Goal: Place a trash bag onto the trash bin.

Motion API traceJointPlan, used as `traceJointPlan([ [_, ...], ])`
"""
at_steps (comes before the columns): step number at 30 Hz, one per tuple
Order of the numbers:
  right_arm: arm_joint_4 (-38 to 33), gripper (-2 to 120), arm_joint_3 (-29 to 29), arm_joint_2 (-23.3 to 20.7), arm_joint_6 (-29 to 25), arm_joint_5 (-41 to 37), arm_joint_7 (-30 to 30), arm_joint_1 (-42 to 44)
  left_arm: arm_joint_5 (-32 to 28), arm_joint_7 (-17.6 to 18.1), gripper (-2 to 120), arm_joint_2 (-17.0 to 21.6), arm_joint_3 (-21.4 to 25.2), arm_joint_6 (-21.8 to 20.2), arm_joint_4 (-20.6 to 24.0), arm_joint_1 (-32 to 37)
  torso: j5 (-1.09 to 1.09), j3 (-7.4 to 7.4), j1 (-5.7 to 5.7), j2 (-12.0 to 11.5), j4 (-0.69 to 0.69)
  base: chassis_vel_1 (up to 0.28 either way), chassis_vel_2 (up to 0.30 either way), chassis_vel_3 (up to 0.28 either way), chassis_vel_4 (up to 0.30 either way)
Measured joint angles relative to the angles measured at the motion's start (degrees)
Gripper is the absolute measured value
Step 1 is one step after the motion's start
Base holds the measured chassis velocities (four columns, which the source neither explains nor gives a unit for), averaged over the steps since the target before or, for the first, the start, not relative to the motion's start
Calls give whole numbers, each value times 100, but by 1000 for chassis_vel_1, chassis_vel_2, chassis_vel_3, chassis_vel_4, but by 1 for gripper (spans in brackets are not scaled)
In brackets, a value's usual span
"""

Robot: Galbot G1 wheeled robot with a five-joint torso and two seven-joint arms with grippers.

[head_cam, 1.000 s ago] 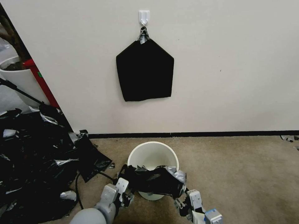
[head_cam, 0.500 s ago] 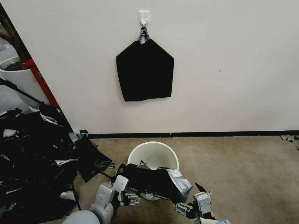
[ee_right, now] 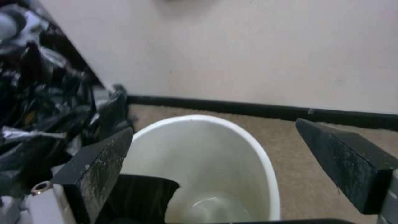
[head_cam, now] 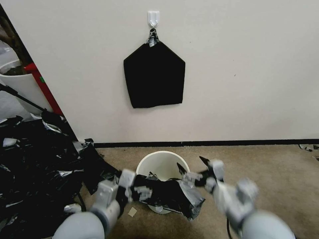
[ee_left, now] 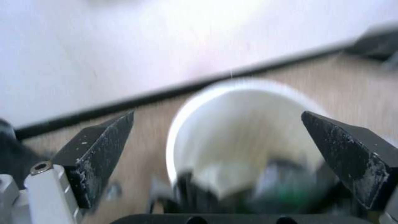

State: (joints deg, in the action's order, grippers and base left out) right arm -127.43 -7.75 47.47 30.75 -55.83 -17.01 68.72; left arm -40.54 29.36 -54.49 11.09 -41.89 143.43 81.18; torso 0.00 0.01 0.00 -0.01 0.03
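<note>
Both pincers released, empty: left gripper lower left of centre, right gripper lower centre-right | trash bag draped over trash bin's near rim only | I judge risk: unheld film slides off onto carpet.

I see trash bag: thin plastic film, glossy, wrinkled, silvery sheen on folds. Trash bin: smooth cream-white plastic, slight gloss inside. Bag heap: shiny crumpled black plastic. Wall pack: flat matt black. Floor: rough beige carpet. Right gripper fingers: matt black, scuffed.
</note>
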Motion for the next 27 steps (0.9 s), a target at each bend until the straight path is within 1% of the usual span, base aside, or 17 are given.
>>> traceJointPlan([
  [1, 482, 100, 178, 162, 424, 185, 666, -517, 54, -61, 100, -245, 136, 29, -91, -123, 2, 0, 0, 0, -1, 0, 0, 0, 0],
  [3, 1072, 100, 434, 328, 756, 669, 1298, -981, 238, -210, 100, -656, 425, 132, -311, -254, -2, 1, 0, 0, -2, 0, 0, 0, 0],
  [4, 1072, 100, 434, 328, 756, 669, 1298, -981, 238, -210, 100, -656, 425, 132, -311, -254, -2, 1, 0, 0, -2, 0, 0, 0, 0],
  [6, 1780, 100, 726, 564, 971, 1387, 1781, -1438, 474, -365, 100, -1070, 804, 286, -526, -339, 0, 1, 0, 0, -3, 0, 0, 0, 0],
  [8, 1936, 100, 786, 620, 981, 1560, 1871, -1534, 507, -394, 100, -1152, 905, 329, -567, -354, 2, 0, 0, 0, -3, 0, 0, 0, 0],
  [10, 2532, 100, 967, 886, 875, 2304, 2195, -1846, 555, -447, 100, -1414, 1328, 465, -718, -411, 0, 0, 0, 0, -2, 0, 0, 0, 0],
  [12, 2656, 100, 987, 947, 864, 2431, 2255, -1902, 553, -451, 100, -1440, 1403, 488, -741, -416, 0, 0, 0, 0, -2, 0, 0, 0, 0],
  [14, 2937, 97, 1077, 1092, 965, 2717, 2411, -2031, 525, -457, 100, -1472, 1657, 585, -842, -438, 0, 0, 0, 0, -2, 0, 0, 0, 0],
  [15, 2937, 97, 1077, 1092, 965, 2717, 2411, -2031, 525, -457, 100, -1472, 1657, 585, -842, -438, 0, 0, 0, 0, -2, 0, 0, 0, 0],
  [17, 3011, 88, 1157, 1133, 997, 2834, 2500, -2059, 514, -457, 100, -1441, 1776, 674, -915, -457, -1, -1, 0, 0, -3, 0, 0, 0, 0],
  [19, 3048, 81, 1202, 1160, 1001, 2880, 2529, -2070, 514, -442, 100, -1416, 1824, 751, -965, -452, 0, -1, 0, 0, -3, 0, 0, 0, 0],
  [20, 3048, 81, 1202, 1160, 1001, 2880, 2529, -2070, 514, -442, 100, -1416, 1824, 751, -965, -452, 0, -1, 0, 0, -3, 0, 0, 0, 0],
  [22, 3133, 68, 1251, 1205, 1001, 2919, 2542, -2077, 533, -394, 100, -1411, 1824, 861, -1011, -369, 0, -1, 0, 0, -3, 0, 0, 0, 0],
  [23, 3155, 65, 1258, 1216, 1000, 2920, 2538, -2073, 536, -379, 100, -1420, 1814, 880, -1013, -332, -1, -1, 0, 0, -2, 0, 0, 0, 0],
  [24, 3155, 65, 1258, 1216, 1000, 2920, 2538, -2073, 536, -379, 100, -1420, 1814, 880, -1013, -332, -1, -1, 0, 0, -2, 0, 0, 0, 0],
  [26, 3146, 55, 1263, 1220, 997, 2817, 2332, -2017, 541, -342, 100, -1437, 1805, 911, -1013, -285, -1, -1, 0, 0, -2, 0, 0, 0, 0],
  [27, 3123, 53, 1267, 1217, 996, 2750, 2237, -1994, 542, -332, 100, -1438, 1805, 916, -1013, -283, -1, -1, 0, 0, -3, 0, 0, 0, 0],
])
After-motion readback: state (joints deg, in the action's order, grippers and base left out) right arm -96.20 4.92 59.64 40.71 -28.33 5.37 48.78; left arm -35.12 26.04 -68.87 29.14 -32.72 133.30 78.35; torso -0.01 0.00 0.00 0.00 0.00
